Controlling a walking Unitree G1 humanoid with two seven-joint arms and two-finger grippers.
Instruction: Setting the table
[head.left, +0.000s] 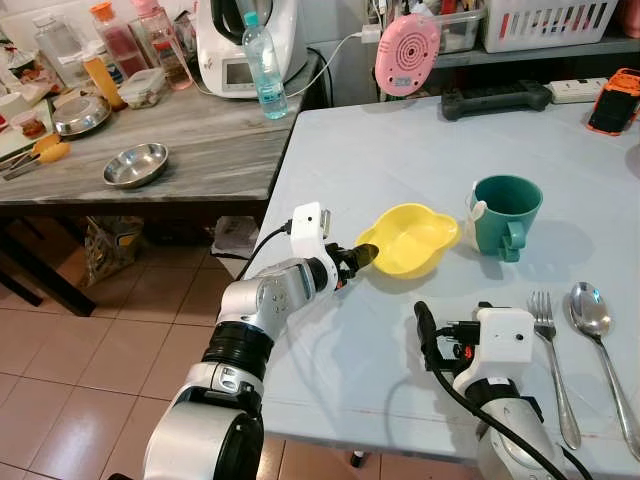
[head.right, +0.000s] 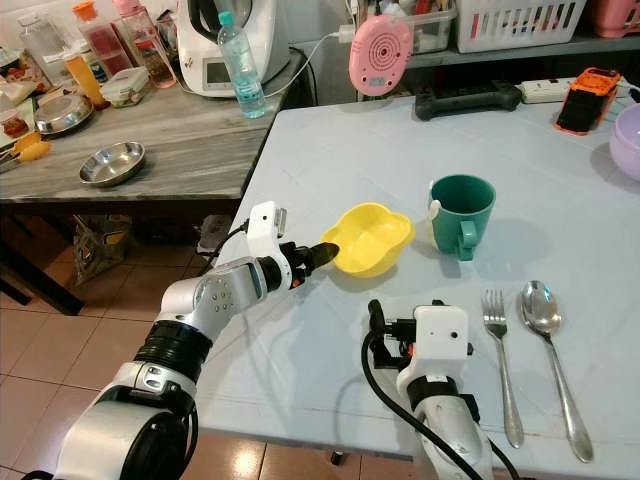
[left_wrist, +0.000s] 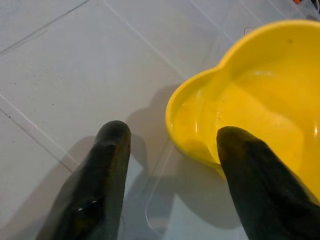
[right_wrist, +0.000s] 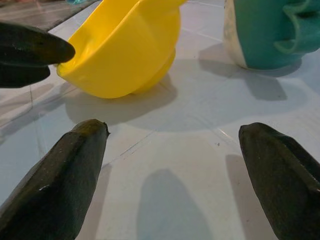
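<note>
Two counters fill the scene: a grey wood-grain counter (head.left: 200, 150) on the left, and a pale blue counter (head.left: 400, 160) to its right. On the grey one sit a small steel bowl (head.left: 135, 164), a clear water bottle (head.left: 264, 66) and a white kitchen appliance (head.left: 245, 45).

At the pale counter's left edge, the left gripper (head.left: 364, 254) reaches in with its fingers spread apart. One finger (left_wrist: 255, 185) touches or overlaps the near rim of a yellow lobed bowl (head.left: 410, 240); the other (left_wrist: 100, 175) lies over bare counter beside it, so nothing is grasped. The bowl appears tipped, its side away from the gripper raised off the surface.

Just right of the bowl stands a teal mug (head.left: 505, 215), upright, handle toward the robot. Nearer the robot, the right gripper (right_wrist: 170, 165) hovers low over bare counter, fingers wide apart and empty, pointing at bowl and mug.

Farther right, a fork (head.left: 552, 355) and a spoon (head.left: 600, 345) lie side by side, handles toward the robot.
</note>
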